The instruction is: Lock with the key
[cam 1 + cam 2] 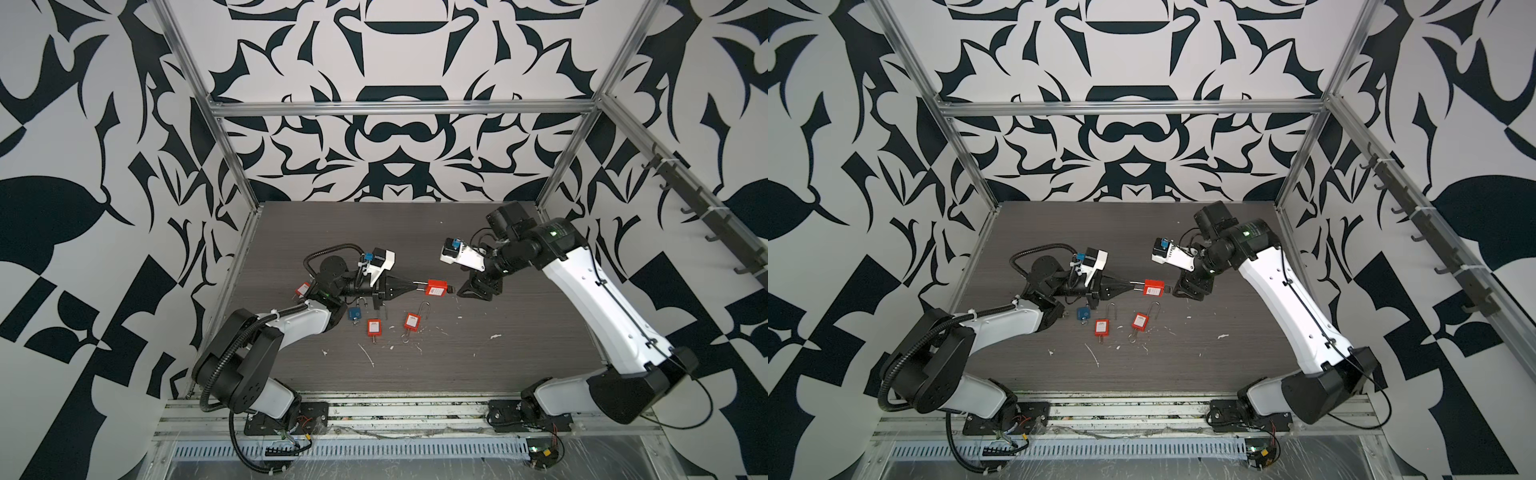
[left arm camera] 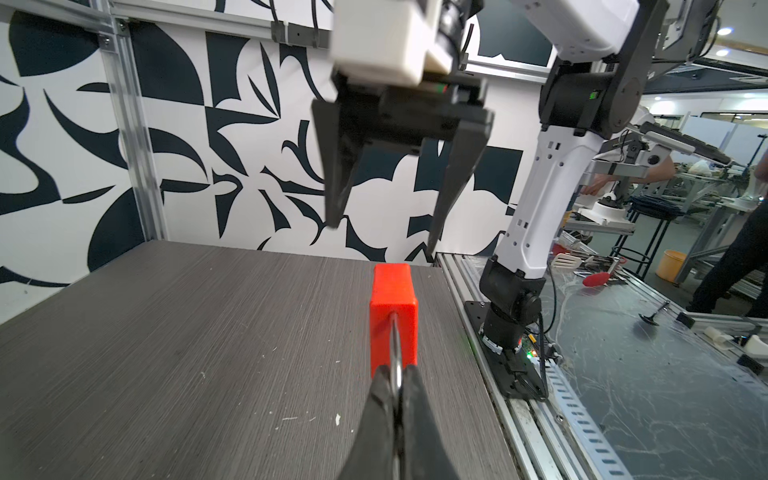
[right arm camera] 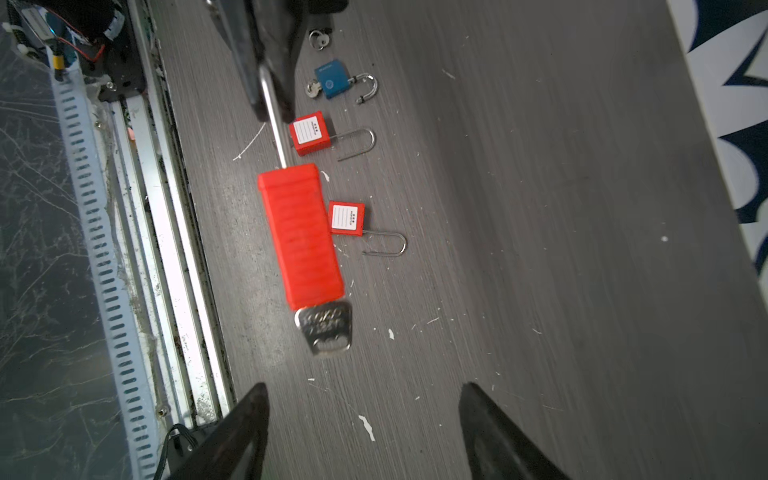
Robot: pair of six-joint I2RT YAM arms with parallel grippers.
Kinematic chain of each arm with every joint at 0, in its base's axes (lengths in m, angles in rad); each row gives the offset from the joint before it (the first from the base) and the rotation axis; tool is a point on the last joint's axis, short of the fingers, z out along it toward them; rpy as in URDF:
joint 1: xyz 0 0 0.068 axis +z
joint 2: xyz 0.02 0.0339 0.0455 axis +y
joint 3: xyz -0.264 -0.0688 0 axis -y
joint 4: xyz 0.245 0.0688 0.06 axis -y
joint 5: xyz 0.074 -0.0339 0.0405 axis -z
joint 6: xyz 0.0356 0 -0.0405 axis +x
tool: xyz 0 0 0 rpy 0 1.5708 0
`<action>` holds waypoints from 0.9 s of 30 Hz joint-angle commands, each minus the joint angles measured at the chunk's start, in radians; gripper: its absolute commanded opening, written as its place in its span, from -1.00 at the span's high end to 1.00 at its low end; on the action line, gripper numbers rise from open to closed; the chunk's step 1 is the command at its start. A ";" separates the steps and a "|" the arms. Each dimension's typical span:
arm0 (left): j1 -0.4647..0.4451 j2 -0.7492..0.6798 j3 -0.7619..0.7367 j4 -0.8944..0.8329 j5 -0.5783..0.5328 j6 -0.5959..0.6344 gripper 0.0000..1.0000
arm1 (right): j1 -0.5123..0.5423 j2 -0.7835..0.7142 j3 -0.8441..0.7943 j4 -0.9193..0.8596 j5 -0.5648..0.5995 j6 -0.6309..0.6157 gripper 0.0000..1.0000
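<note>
A red padlock hangs level above the table. My left gripper is shut on its steel shackle. In the right wrist view a silver key sticks out of the bottom end of the padlock body. My right gripper stands open just short of the key. Its fingers are wide apart, with nothing between them. In the left wrist view the right gripper hovers beyond the padlock's far end.
Two red padlocks with open shackles lie on the dark table below the held one. Left of them lies a blue padlock. Another red padlock sits behind the left arm. White scraps dot the table.
</note>
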 commanded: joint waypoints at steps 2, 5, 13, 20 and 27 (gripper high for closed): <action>-0.009 -0.038 0.001 0.003 0.020 0.002 1.00 | 0.003 0.000 -0.021 0.040 -0.034 0.014 -0.39; -0.008 -0.048 -0.001 -0.006 0.024 0.002 1.00 | 0.003 0.014 -0.012 0.027 -0.069 0.011 -0.39; -0.018 -0.053 0.014 -0.030 0.033 0.001 1.00 | 0.005 0.003 -0.100 0.155 -0.041 0.034 -0.31; -0.018 -0.061 0.036 -0.107 0.015 0.035 1.00 | 0.013 -0.104 -0.214 0.219 -0.054 -0.071 -0.20; -0.018 -0.099 0.070 -0.262 0.031 0.130 1.00 | 0.013 -0.141 -0.199 0.072 -0.064 -0.172 0.07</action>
